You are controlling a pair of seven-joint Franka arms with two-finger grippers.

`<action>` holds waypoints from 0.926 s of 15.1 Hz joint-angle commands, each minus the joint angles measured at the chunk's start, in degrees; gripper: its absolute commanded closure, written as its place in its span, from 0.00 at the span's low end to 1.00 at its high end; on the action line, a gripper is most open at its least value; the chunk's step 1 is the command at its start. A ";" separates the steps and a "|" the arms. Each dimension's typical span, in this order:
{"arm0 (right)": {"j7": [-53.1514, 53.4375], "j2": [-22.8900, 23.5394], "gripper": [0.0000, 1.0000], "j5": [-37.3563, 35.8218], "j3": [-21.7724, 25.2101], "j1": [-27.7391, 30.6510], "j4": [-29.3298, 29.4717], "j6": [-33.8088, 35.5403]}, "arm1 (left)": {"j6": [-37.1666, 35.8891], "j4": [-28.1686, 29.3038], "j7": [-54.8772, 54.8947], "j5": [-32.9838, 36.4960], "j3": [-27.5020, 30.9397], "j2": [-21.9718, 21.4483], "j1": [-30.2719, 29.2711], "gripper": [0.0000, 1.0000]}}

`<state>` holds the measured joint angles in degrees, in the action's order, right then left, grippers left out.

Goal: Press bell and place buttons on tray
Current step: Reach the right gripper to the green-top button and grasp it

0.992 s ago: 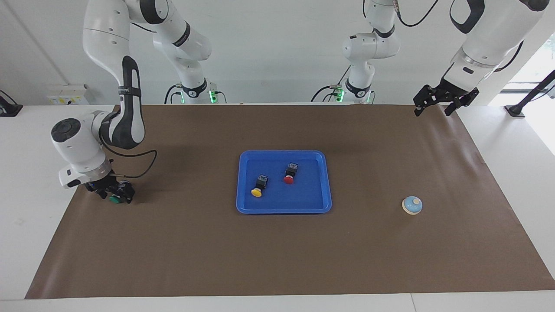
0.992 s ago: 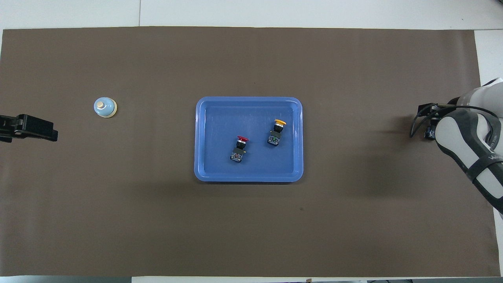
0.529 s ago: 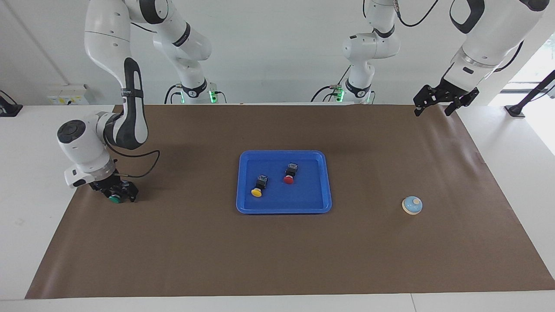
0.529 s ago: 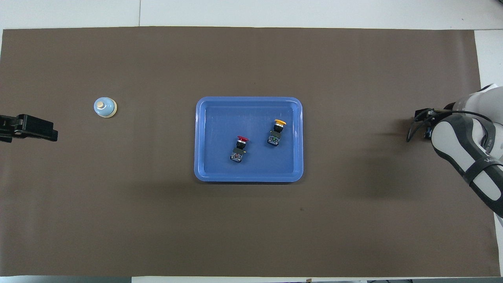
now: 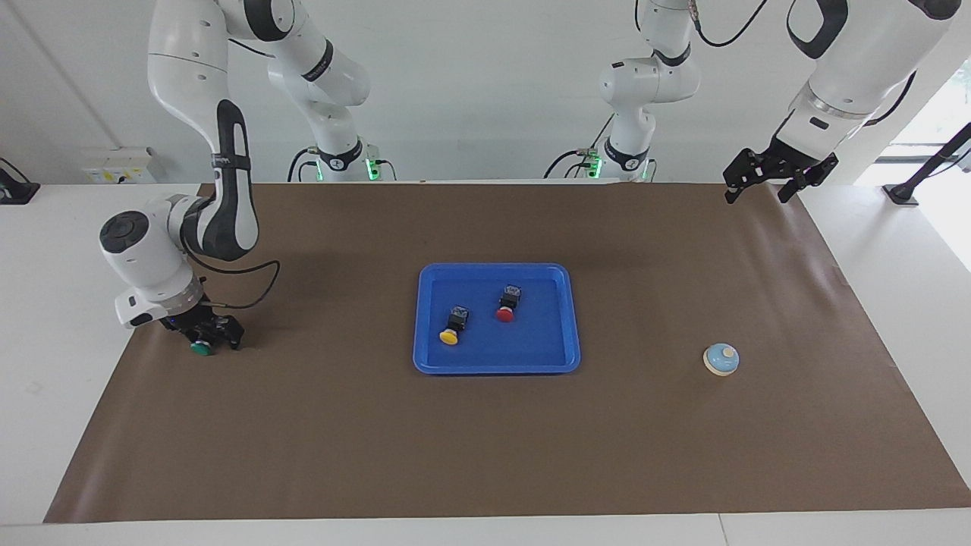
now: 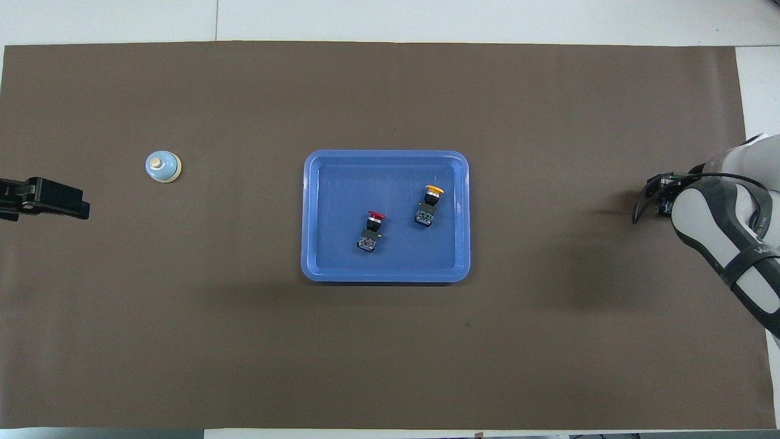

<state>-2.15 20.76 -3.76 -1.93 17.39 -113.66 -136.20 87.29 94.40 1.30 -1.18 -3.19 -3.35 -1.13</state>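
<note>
Right hand point(image 5: 205, 345): down at counter point(image 5: 485, 455) level, at the right arm's end, set directly on the green button point(image 5: 200, 349). Grip state: cannot tell; contact with the button probable, a secure hold not confirmed. Hidden under the arm's own links in the overhead view.

Green button: on the counter under the right hand, well apart from the tray point(image 5: 497, 369). Only the green cap visible, at the edge of the hand farther from the robots. Long axis probably cap-away-from-robots, body under the hand; treat as unconfirmed.

Bearing for the coming move: from the right hand straight along the counter toward the left arm's end, at roughly the same depth, to the tray at mid-counter. Nothing visible on the counter between hand and tray.

Tray contents: yellow button point(image 5: 453, 327) and red button point(image 5: 507, 303), both lying on their sides, apart from each other. Bare floor available toward the left arm's end of the tray.

Nearer arm: right, by a wide margin.

Left hand point(image 5: 758, 189): raised, open, empty, waiting over the counter's edge at the left arm's end. Bell point(image 5: 721, 359) on the counter at that end, well apart from the tray.
</note>
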 commanded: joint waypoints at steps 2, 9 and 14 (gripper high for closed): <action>-2.34 -1.34 1.00 -0.02 -1.06 1.16 -0.86 1.20 | -0.37 0.70 -0.51 -0.58 0.12 -0.96 -0.10 0.00; -0.07 -0.73 1.00 0.42 -1.68 -3.93 11.67 14.09 | -0.37 0.70 -0.51 -0.58 0.12 -0.96 -0.10 0.00; 17.31 3.93 1.00 0.94 -1.68 -16.04 27.85 27.72 | -0.37 0.70 -0.51 -0.58 0.12 -0.96 -0.10 0.00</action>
<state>9.10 20.72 -3.42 -3.57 5.36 -93.47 -112.91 87.29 94.40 1.30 -1.18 -3.19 -3.35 -1.13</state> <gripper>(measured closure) 0.595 0.000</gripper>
